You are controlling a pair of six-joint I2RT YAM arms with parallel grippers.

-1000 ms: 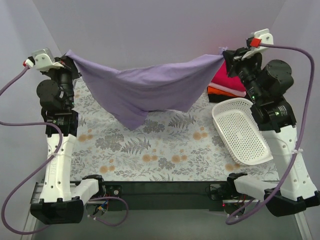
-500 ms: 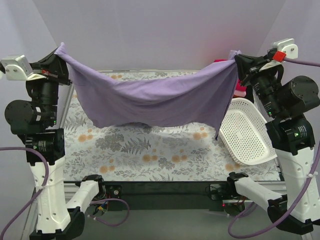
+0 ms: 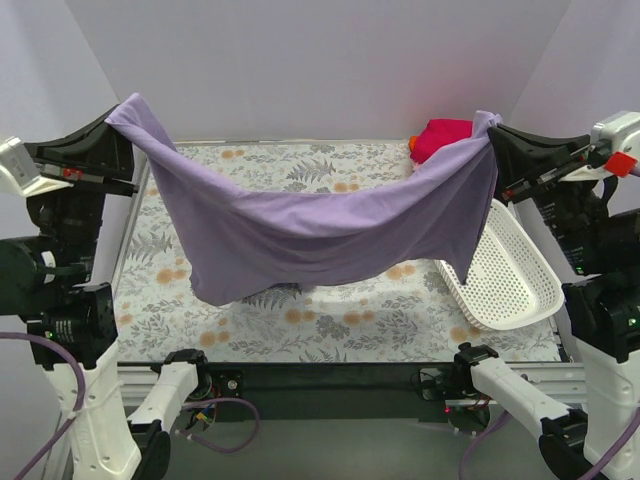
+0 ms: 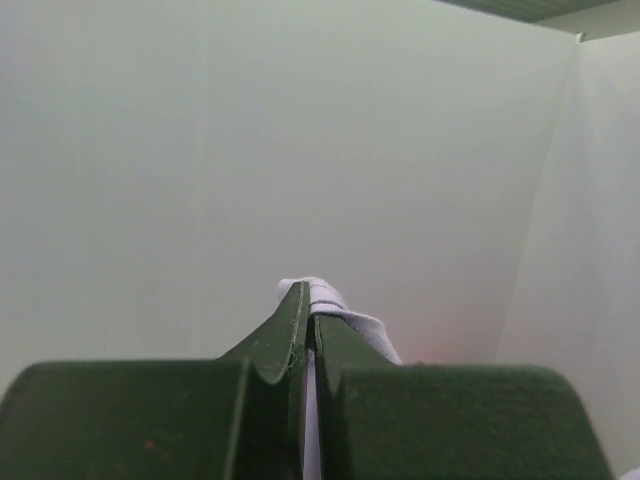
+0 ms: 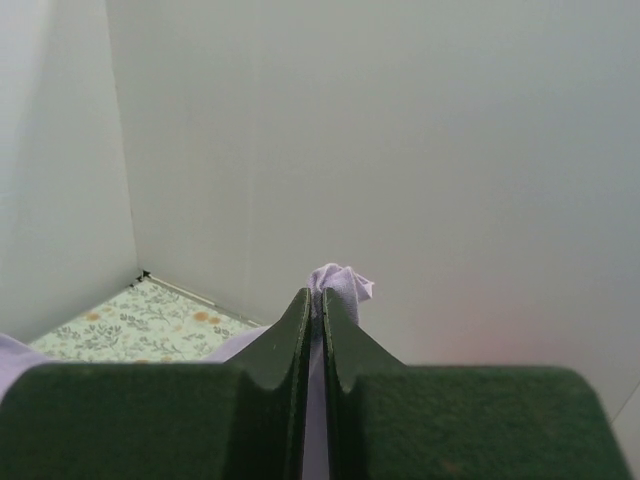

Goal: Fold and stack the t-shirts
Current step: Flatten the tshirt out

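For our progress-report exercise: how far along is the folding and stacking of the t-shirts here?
Done: a magenta shirt lies at the table's far right corner, an orange edge beside it. In hand: the left pincer and right pincer each clamp an end of the lavender t-shirt, hanging unfolded above the table. Left: lay it flat, fold it, stack it.

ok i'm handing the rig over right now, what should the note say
Left jaws: shut on one top corner of the lavender t-shirt. Right jaws: shut on the other corner.
The shirt hangs spread between them over the table, unfolded.
A magenta t-shirt lies at the far right, behind the white basket.
Done: lavender one held up and spread. Left: lay it flat, fold it, stack it with the magenta one.
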